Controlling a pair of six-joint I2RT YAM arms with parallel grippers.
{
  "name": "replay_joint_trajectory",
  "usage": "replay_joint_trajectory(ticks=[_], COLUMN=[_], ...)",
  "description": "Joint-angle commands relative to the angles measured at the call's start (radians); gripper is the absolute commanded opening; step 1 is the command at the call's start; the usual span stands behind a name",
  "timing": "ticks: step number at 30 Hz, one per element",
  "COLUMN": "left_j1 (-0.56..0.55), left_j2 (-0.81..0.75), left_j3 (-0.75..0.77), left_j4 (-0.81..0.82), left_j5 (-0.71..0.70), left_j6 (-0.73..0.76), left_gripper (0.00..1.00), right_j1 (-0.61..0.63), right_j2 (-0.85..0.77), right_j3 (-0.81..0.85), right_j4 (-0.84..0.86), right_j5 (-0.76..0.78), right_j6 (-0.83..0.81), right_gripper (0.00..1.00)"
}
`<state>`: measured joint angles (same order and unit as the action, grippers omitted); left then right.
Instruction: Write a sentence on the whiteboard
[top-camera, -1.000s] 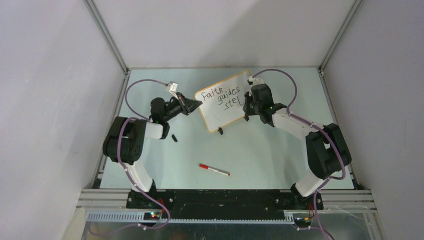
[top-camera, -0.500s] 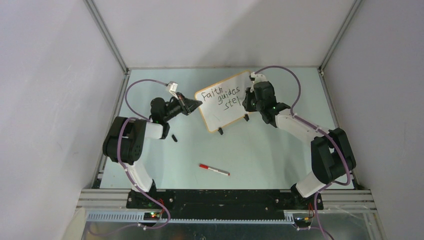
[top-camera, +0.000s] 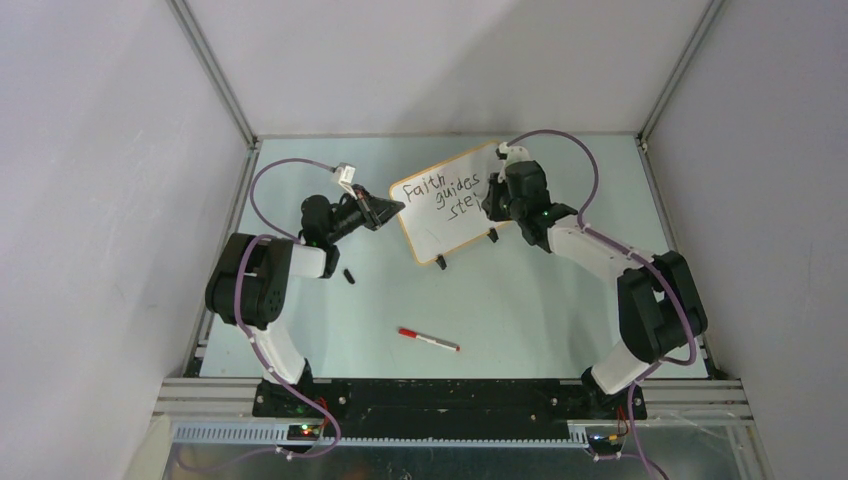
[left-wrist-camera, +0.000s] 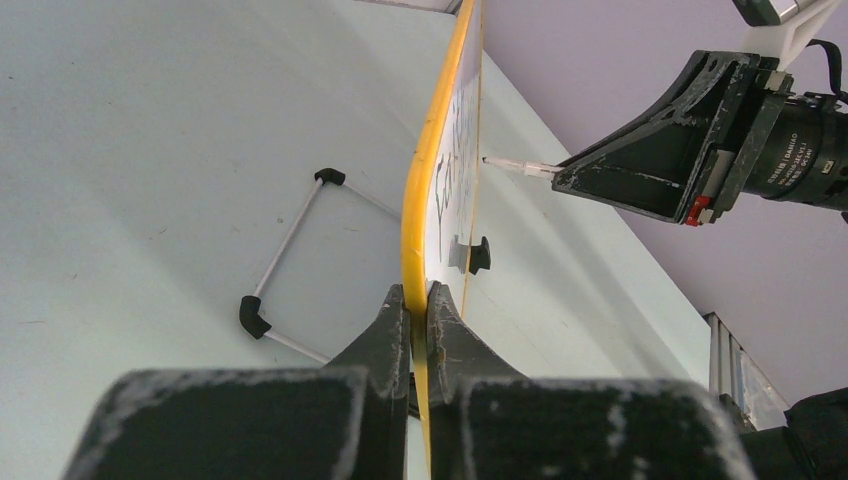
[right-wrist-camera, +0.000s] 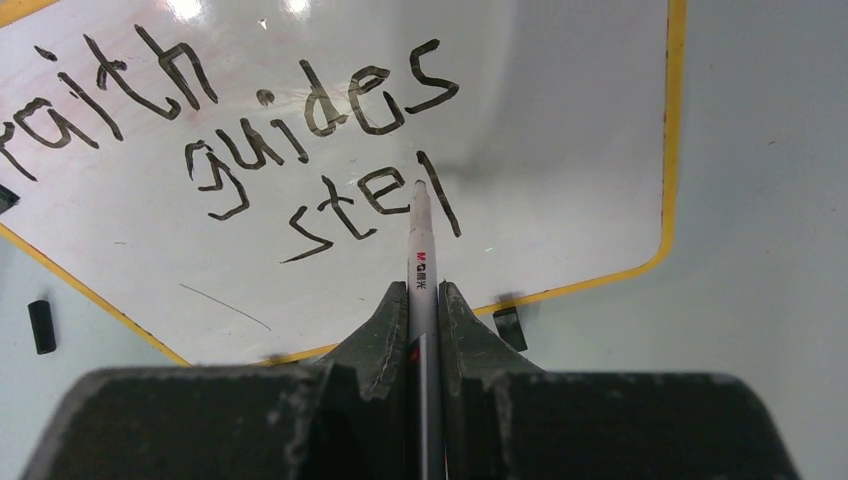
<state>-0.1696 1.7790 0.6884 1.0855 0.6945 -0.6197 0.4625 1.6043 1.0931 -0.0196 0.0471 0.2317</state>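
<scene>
pale green tabletop walled in by plain grey panels. starting at the right gripper: clamped on a white-barrelled marker, one finger pressed to each side, swallowing the barrel's rear end between them. holds the tip just off the whiteboard, right at the last upright stroke of the sentence. looks like a small gap from the left wrist too, though too fine to swear to. reads "aith guides" and below that "ste" plus that lone stroke, with the first letter cut off by the picture's left edge.

over at the left gripper: closed on the board's orange-yellow frame at its left end, one finger on either face. shows the board almost edge-on from there, squeezing the lettering past reading. past the fingers, a black clip foot poking out of the front. on the back side, a thin wire prop with black ends on the table, running toward the board; cannot tell whether joined to it.

from above, stands the board upright and skewed between the two arms, on the far half of the table, with its right end hidden behind the right gripper.

farther out, toward the arm bases, a loose red-and-white pen. beside the left arm, a small black piece, too small to identify.
</scene>
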Motion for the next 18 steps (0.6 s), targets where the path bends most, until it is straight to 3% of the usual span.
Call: replay_joint_trajectory(ticks=[1, 18], left_j1=[0.005, 0.005], left_j2=[-0.024, -0.027], left_j3=[-0.01, -0.015], left_j4=[-0.032, -0.027], left_j5=[-0.038, -0.041], left_j6=[0.107, 0.109], left_gripper=[0.0, 0.0], right_j1=[-0.001, -0.002], right_j2=[0.01, 0.037], right_j3=[0.055, 0.081], right_j4=[0.04, 0.027], right_j5=[0.002, 0.007], right_j6=[-0.015, -0.018], right_gripper=[0.0, 0.0])
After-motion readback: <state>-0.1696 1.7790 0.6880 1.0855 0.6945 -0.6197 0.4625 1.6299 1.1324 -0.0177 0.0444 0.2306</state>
